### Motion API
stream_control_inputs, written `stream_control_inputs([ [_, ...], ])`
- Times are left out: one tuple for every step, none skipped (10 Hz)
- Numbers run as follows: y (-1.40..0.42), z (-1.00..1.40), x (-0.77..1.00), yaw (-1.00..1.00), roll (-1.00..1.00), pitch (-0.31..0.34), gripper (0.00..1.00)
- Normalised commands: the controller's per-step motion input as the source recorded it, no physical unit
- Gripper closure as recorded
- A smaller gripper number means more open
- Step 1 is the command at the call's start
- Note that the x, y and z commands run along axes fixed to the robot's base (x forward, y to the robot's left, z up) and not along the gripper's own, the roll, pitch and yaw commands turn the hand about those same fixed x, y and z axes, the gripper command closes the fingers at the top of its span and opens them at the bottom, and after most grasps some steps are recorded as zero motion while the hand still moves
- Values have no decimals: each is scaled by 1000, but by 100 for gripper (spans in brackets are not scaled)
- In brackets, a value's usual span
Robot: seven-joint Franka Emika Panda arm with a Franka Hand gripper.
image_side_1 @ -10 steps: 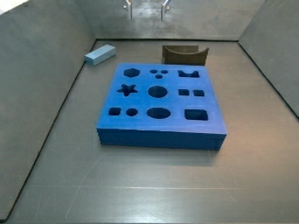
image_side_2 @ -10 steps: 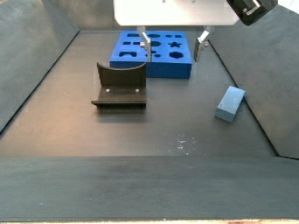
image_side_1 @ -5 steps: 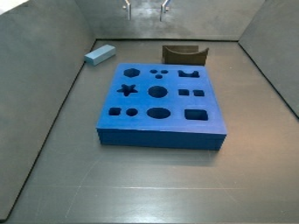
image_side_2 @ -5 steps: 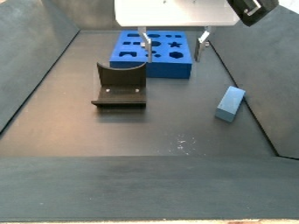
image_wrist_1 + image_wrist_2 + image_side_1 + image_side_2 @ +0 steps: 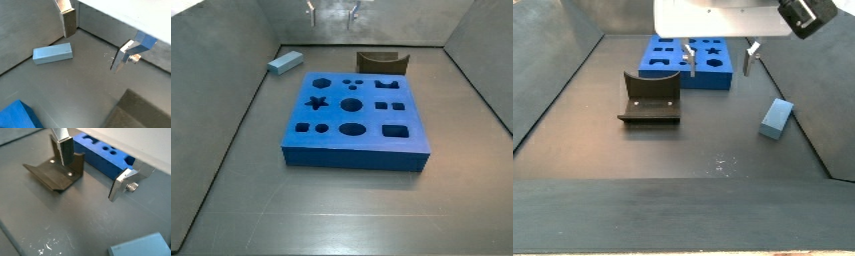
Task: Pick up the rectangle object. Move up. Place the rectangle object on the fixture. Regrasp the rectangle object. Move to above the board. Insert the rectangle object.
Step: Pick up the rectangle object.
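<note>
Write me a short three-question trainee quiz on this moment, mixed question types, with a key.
1. True or false: the gripper is holding the grey-blue block.
2. Where does the block lie? A) in the bracket B) on the floor, apart from the blue board C) on the board
3. Fill in: the gripper fingers are ____, with nothing between them.

Key: 1 false; 2 B; 3 open. The gripper hangs above the floor, between the board and the block in a side view.

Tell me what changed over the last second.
The tool shifted sideways toward the rectangle object's side in a side view, fingers open and empty; it took hold of nothing. The rectangle object, the fixture and the board stayed put.
</note>
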Motion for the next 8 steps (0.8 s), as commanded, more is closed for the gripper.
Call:
stream_control_inputs([
  [26, -209, -269, -863, 0, 0, 0],
  [0, -186, -166, -920, 0, 9, 0],
  [0, -117, 0, -929, -97, 40, 0],
  [0, -94, 71, -886, -266, 114, 0],
  [0, -97, 166, -811, -309, 191, 0],
  [0, -197, 26, -734, -200, 49, 0],
  [-277, -89, -154, -357, 0, -69, 0],
  [-331, -49, -280, -220, 51, -206, 0],
])
